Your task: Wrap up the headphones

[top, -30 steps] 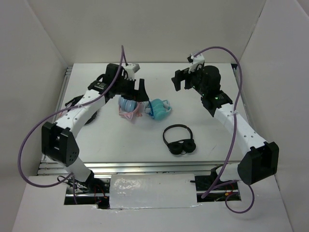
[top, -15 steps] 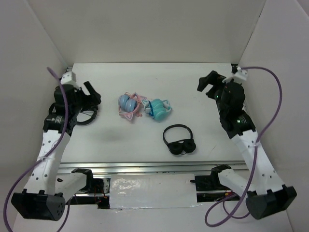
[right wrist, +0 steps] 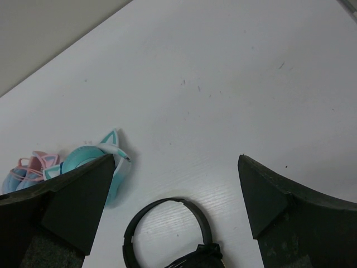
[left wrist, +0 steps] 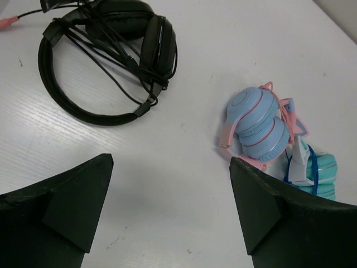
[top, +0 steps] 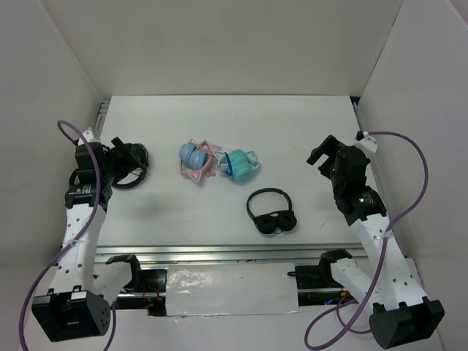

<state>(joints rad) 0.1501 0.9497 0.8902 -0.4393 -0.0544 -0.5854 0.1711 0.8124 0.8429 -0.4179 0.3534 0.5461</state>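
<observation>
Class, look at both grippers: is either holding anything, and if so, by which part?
Nothing is held. The left gripper and right gripper both stand open and empty, clear of the teal headphones.

Probably a robotics lab: plain white panels point(top: 219, 44) box in a white table point(top: 292, 131) with two bolted arms point(top: 77, 234).

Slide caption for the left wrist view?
Open left tool hovers over white table: black cable-wrapped headphones, blue-cupped pink cat-ear headphones, teal headphones partly hidden.
</observation>
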